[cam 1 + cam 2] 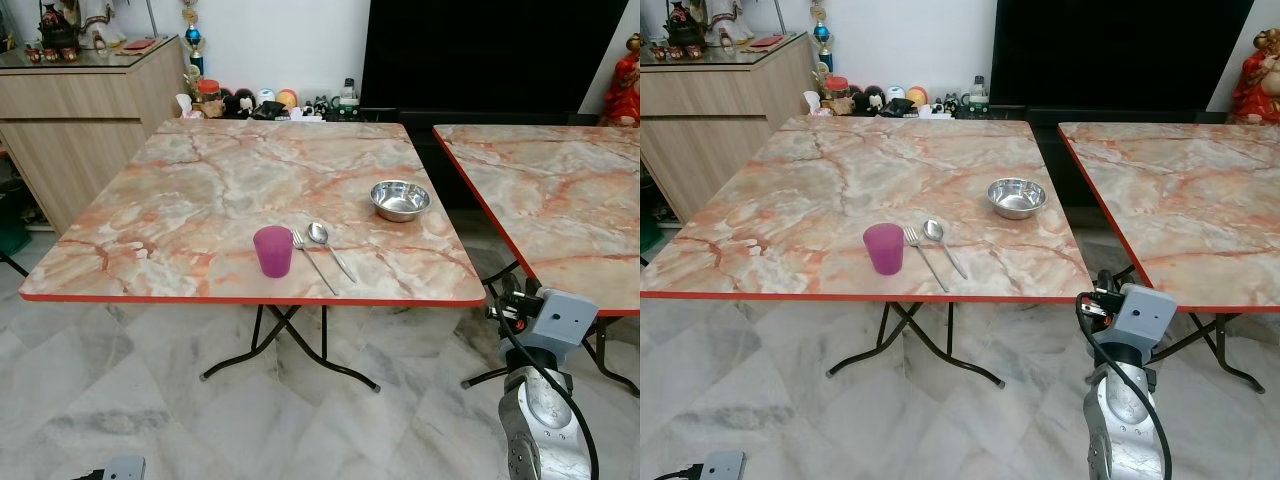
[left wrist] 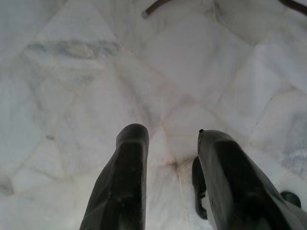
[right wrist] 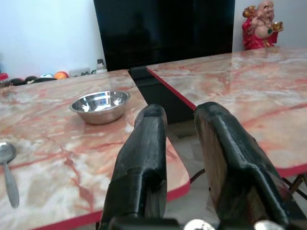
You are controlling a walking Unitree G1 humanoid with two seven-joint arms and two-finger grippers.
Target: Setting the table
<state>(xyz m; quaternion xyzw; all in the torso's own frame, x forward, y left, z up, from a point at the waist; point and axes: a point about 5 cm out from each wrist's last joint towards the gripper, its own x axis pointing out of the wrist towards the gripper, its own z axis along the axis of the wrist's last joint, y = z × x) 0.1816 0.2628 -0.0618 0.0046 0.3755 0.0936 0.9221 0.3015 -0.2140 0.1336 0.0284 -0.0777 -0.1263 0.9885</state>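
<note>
A marble-patterned folding table (image 1: 200, 190) with a red edge stands in front of me. Near its front edge a purple cup (image 1: 272, 250) stands upright, with a fork (image 1: 313, 260) and a spoon (image 1: 328, 246) lying side by side just right of it. A steel bowl (image 1: 400, 199) sits further back on the right. My right gripper (image 3: 180, 115) is open and empty, held beside the table's near right corner well above edge height and pointing toward the bowl (image 3: 100, 105). My left gripper (image 2: 168, 136) hangs low over the floor, open and empty.
A second marble table (image 1: 560, 190) stands to the right across a narrow gap. A wooden sideboard (image 1: 80, 110) is at the back left, and small toys and jars (image 1: 250, 102) line the wall. A black screen (image 1: 490, 50) and a red statue (image 1: 625, 80) are behind.
</note>
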